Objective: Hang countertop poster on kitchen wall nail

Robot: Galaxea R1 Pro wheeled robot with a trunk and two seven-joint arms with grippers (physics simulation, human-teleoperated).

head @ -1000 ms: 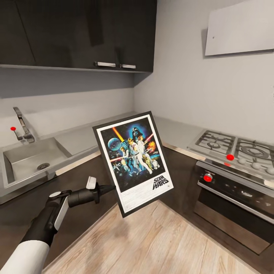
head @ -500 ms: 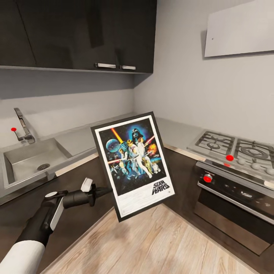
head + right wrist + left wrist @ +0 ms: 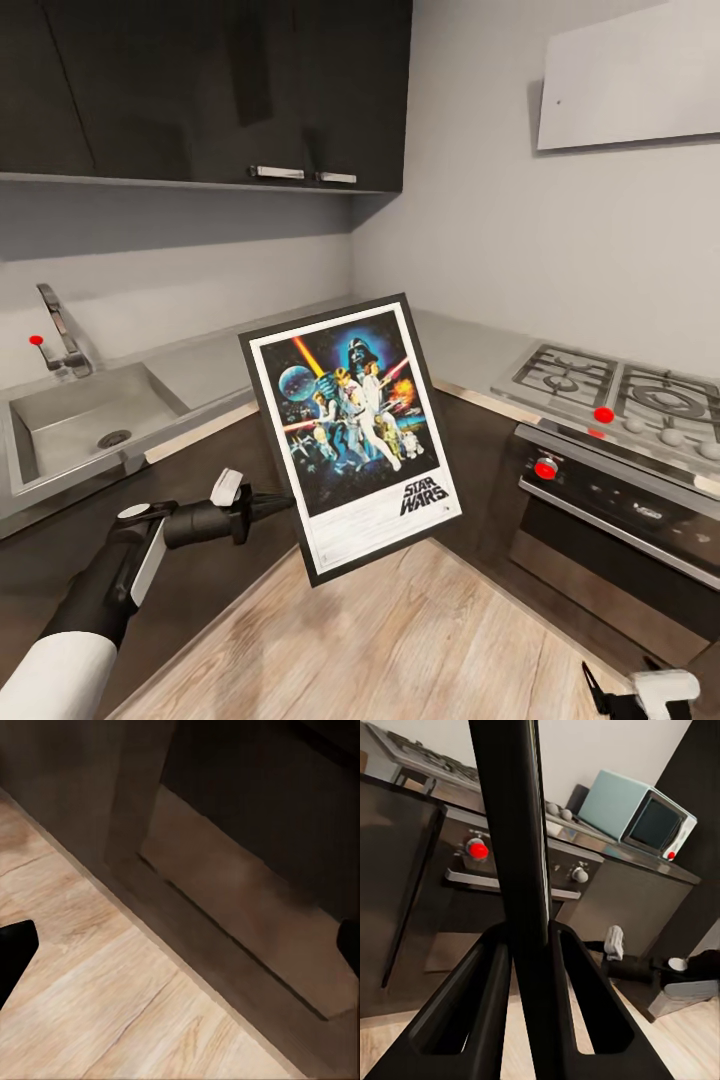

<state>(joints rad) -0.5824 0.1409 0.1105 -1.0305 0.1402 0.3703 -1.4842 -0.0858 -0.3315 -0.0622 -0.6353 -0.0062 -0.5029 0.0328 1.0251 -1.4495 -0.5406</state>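
The left gripper (image 3: 278, 500) pinches the poster (image 3: 350, 430) by its left edge and holds it up in the air, over the wood floor (image 3: 400, 640). The poster is tilted a little, with its top leaning to the left. Its picture faces the head camera, and the words STAR WARS sit near the bottom. In the left wrist view, the poster (image 3: 514, 832) shows edge-on as a thin dark strip, and the 2 black fingers (image 3: 480, 997) press on it from both sides.

The kitchen countertop (image 3: 215, 365) is behind the poster and runs around the far corner of the room. On the left, a sink (image 3: 85, 415) is set in it, with a tap (image 3: 58, 328) behind. On the right is a stove (image 3: 615, 385) with red knobs, over an oven (image 3: 610, 530). Dark cupboards (image 3: 200, 90) hang on the wall above.

The right gripper (image 3: 645, 692) is low at the near right corner of the head view. In the right wrist view, 2 dark finger tips (image 3: 13, 949) show at the far sides of the picture, well apart, so the jaws are spread. Between them is just floor (image 3: 112, 1012) and the dark base of a cabinet (image 3: 247, 832). In the left wrist view, a pale blue microwave (image 3: 641, 814) stands on a far counter.
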